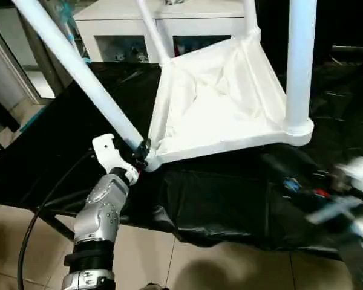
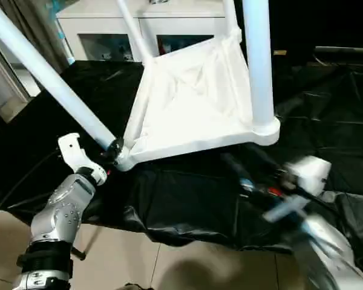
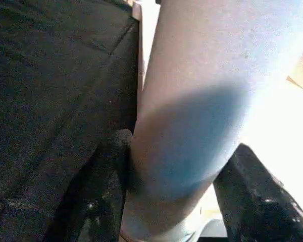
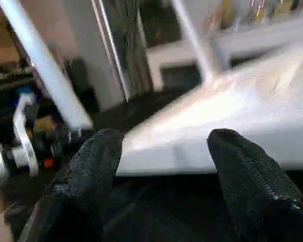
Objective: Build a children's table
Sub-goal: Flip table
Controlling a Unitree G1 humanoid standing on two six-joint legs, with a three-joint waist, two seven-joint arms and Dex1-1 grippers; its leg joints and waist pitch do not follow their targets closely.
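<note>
Left hand (image 1: pixel 140 153) grasps the near-left leg (image 1: pixel 78 67) at its socket, leg slanting up and away from it; right hand (image 4: pixel 164 166), released, faces the top's (image 1: pixel 218 103) near edge.

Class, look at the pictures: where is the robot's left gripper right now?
In the left eye view, the left gripper is at the near left corner of the upturned table top, closed around the base of the slanting leg.

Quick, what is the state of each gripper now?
Left gripper: closed on a table leg, near its socket end.
Right gripper: open, holding nothing, pointed at the tabletop edge.
</note>
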